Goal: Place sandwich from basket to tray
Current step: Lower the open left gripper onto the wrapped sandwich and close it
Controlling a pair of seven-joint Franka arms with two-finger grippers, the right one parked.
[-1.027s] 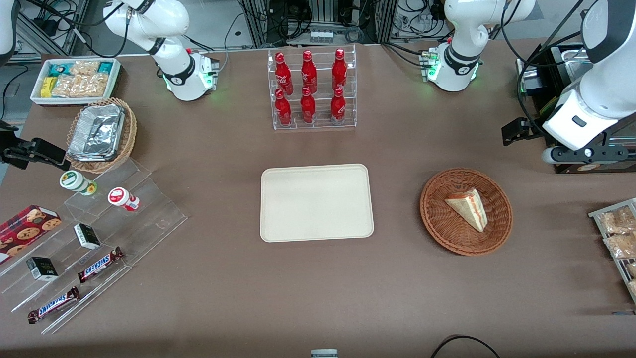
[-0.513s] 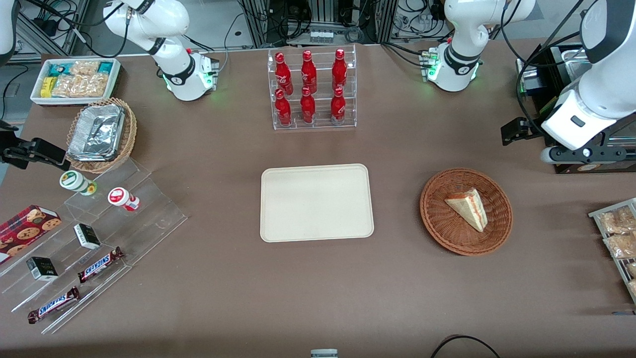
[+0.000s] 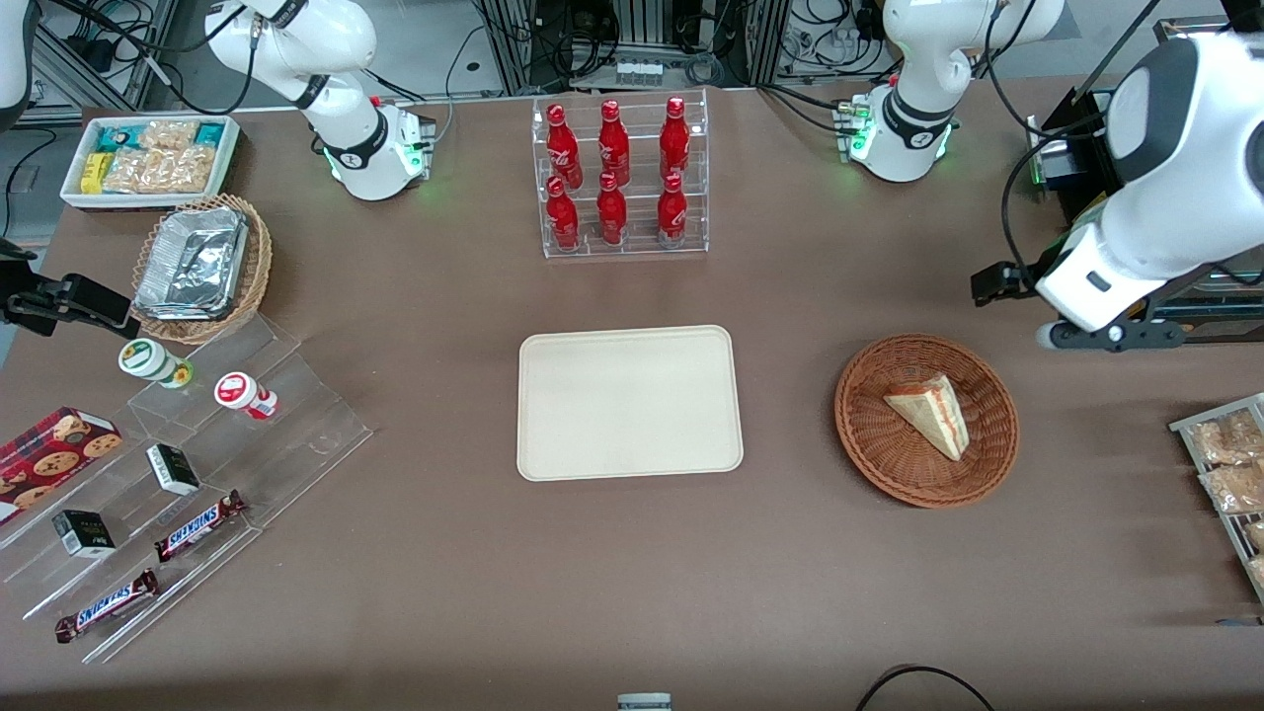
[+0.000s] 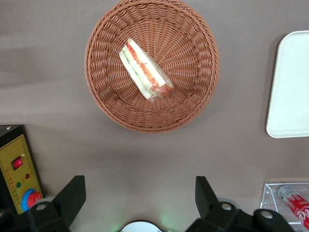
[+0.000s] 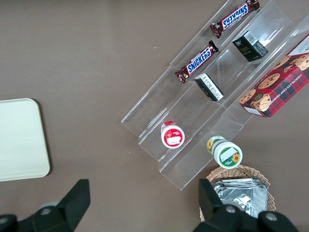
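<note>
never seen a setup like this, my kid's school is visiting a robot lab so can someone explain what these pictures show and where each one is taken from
These are two white robot arms bolted to a brown table. One picture looks down on the whole table from the front; the other two come from small cameras on each arm's wrist, looking down past its fingers.

Only one arm works here. Its gripper hangs open and empty above bare table, close to the basket, farther from the front camera than it.

In that round wicker basket lies a sandwich wedge. Beside the basket, mid-table, sits a bare cream tray, where the sandwich should go.

Around them are snacks: a rack of red bottles, chocolate bars on clear steps, and a cookie box.
</note>
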